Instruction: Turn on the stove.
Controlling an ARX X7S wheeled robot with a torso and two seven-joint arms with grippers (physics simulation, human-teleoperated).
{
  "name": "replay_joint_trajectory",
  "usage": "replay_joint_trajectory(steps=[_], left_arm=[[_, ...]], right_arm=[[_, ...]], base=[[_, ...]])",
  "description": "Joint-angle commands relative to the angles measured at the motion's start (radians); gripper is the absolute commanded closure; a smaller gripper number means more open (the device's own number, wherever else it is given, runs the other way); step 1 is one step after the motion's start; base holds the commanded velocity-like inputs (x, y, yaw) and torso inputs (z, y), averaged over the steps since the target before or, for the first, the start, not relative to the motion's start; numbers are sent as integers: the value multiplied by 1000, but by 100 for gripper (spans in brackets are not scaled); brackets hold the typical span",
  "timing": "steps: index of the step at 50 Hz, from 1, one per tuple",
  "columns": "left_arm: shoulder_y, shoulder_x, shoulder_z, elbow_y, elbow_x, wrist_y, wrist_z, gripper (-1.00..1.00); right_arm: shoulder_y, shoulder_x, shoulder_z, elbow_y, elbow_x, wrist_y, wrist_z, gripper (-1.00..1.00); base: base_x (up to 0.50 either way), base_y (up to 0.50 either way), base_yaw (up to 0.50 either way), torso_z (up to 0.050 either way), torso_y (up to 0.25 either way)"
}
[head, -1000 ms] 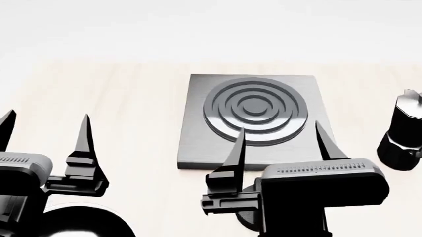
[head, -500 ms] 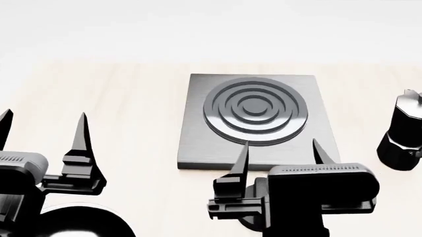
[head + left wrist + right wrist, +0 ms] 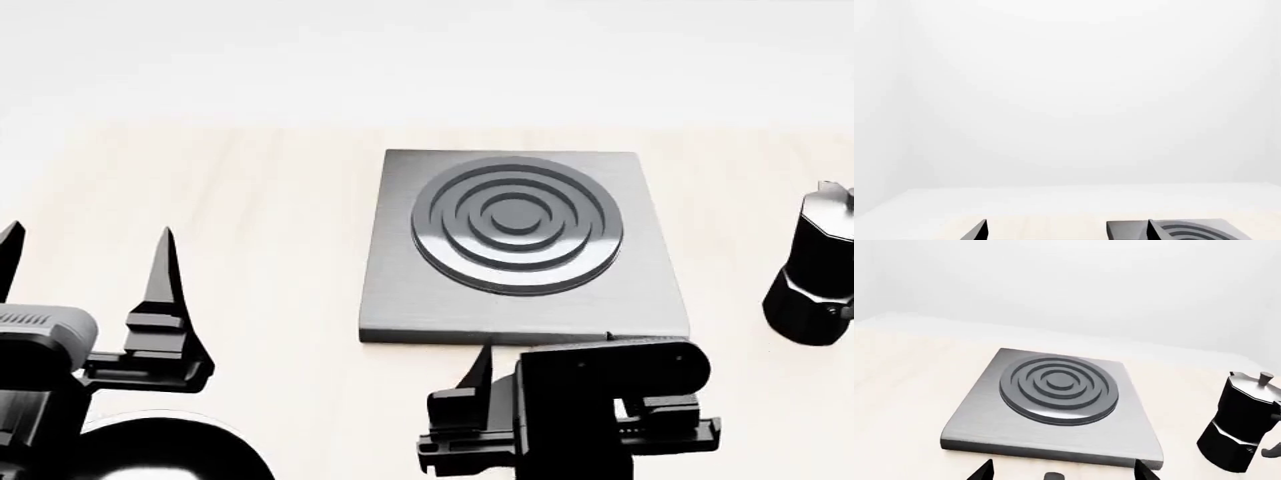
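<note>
The stove (image 3: 521, 240) is a square grey slab with a dark ring burner, lying mid-table. In the right wrist view the stove (image 3: 1054, 405) lies just ahead, and its small round knob (image 3: 1053, 476) peeks in at the frame's lower edge, between the two fingertips. My right gripper (image 3: 545, 345) is open and sits low in front of the slab's near edge, hiding the knob from the head view. My left gripper (image 3: 87, 245) is open and empty, well left of the stove. In the left wrist view the left gripper (image 3: 1066, 231) shows a corner of the stove (image 3: 1127, 231) beside one finger.
A black moka pot (image 3: 814, 275) stands right of the stove, close to the right arm's side; the moka pot (image 3: 1244, 425) is also in the right wrist view. A dark round shape (image 3: 160, 450) lies under the left gripper at the near left.
My right gripper has pulled back and dropped from over the stove's front part to just before its near edge. The left gripper has barely shifted.
</note>
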Motion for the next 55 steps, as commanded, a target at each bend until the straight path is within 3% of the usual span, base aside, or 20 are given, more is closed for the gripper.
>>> replay_joint_trajectory(steps=[1,55], left_arm=[[0,-2,3,-6,-1,5,-4,-100],[-5,-12,19,-12,-12,12,-24,-100]], right_arm=[[10,-13,3,46,22,34,1,-100],[61,-74,43,275,87,65,18,-100]], base=[[0,0,0,0,0],[0,0,0,0,0]])
